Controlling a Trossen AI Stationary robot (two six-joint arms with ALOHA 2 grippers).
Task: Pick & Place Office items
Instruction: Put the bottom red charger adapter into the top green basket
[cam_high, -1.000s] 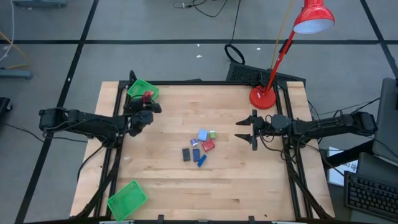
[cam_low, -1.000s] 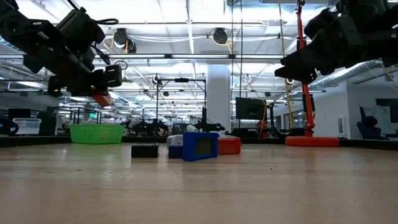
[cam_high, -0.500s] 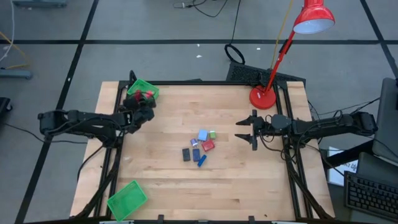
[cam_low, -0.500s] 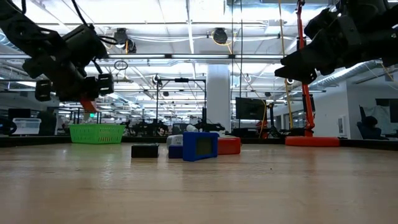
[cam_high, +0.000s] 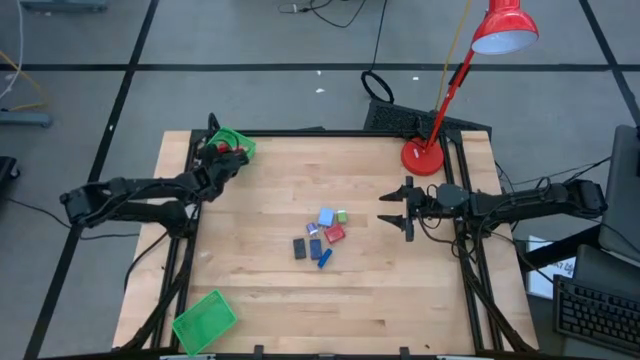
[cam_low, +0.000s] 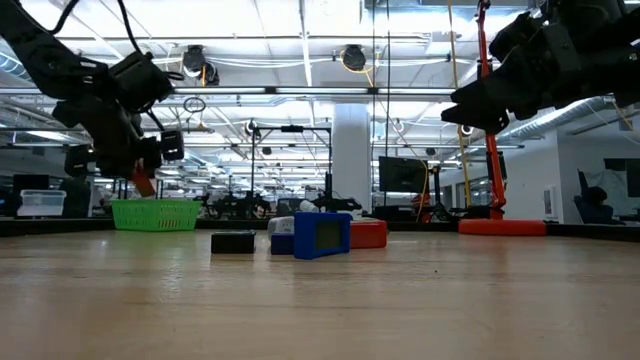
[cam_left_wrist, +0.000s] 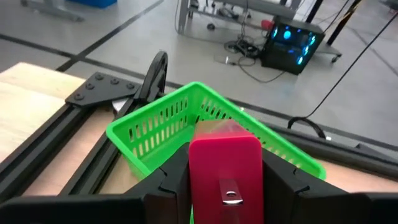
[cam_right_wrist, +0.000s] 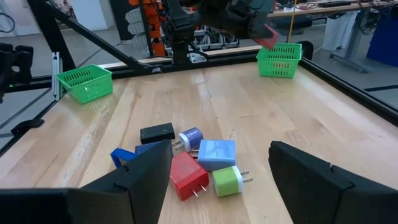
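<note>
My left gripper (cam_high: 222, 160) is shut on a red block (cam_left_wrist: 225, 165), held in the air at the green tray (cam_high: 231, 143) in the table's far left corner. The low view shows the block (cam_low: 143, 183) above the tray (cam_low: 155, 213). My right gripper (cam_high: 404, 211) is open and hovers off the table near its right edge. The other office items lie in a pile at mid-table: a light-blue block (cam_right_wrist: 216, 153), a red block (cam_right_wrist: 188, 175), a green bit (cam_right_wrist: 227, 180), a black rectangle (cam_right_wrist: 157, 132) and a blue stick (cam_high: 324, 258). My left gripper pinches the red block between its two fingers (cam_left_wrist: 166, 183), one on each opposite side face (cam_left_wrist: 198, 177). The fingers slant down from the table's left and near side. The block is lifted clear and sticks out past the fingertips, tilted, over the tray's near rim (cam_left_wrist: 152, 134).
A second green tray (cam_high: 204, 320) sits at the near left corner. The red desk lamp's base (cam_high: 423, 157) stands in the far right corner. Black frame rails (cam_high: 187, 215) run along the table's left and right edges. Bare wood lies between the pile and both grippers.
My left gripper has carried the red block toward the far left corner, from beside the green tray to over its rim, and has sunk a little. It has stayed shut on the block.
</note>
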